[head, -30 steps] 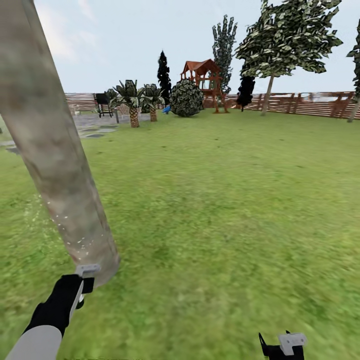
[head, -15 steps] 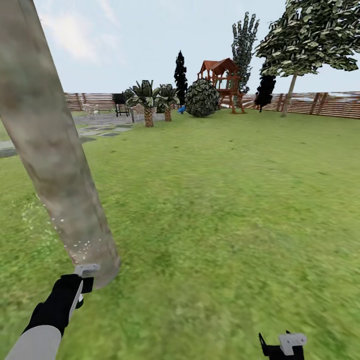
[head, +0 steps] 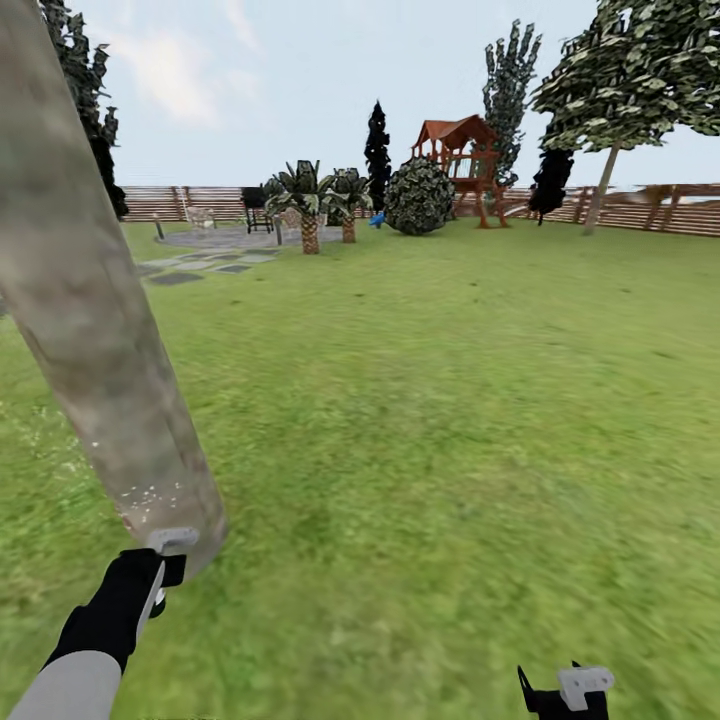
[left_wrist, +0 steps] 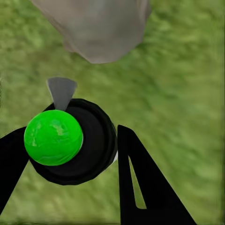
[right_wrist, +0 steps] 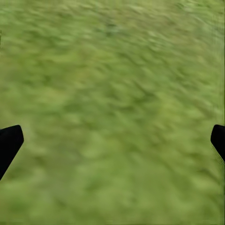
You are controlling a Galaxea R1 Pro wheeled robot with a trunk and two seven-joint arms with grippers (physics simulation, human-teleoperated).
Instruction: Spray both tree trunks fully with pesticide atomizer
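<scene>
Fingers of the left gripper (left_wrist: pixel 70 154) pinch the atomizer (left_wrist: pixel 70 140) between them: in the left wrist view its bright green ball and black round body sit between the two black fingers, with the pale grey nozzle pointing forward at the base of the trunk (left_wrist: pixel 96 28), which stands just ahead of the jaws and very near the nozzle. In the head view the left gripper (head: pixel 165 565) shows at the foot of that trunk (head: pixel 90 300), its own grey bracket nearly touching the bark. White specks of pesticide (head: pixel 140 495) dot the lowest part of the bark just above the jaws, and a few lie on the grass (head: pixel 400 450) beside it; higher up the trunk looks bare. The right gripper (right_wrist: pixel 112 140) hangs over open lawn with its jaws spread wide and nothing between them; its grey tip (head: pixel 585 685) sits well apart from the trunk. Over the last second the fence (head: pixel 650 205), the bush (head: pixel 420 197) and the play tower (head: pixel 465 160) have slid rightward in the head view while both arms held their places in it, so the camera has turned left, not the things. The specks have stayed low and sparse. My reading: only the foot of this trunk is treated, so coverage is far from done, and the nozzle likely needs to travel upward.
</scene>
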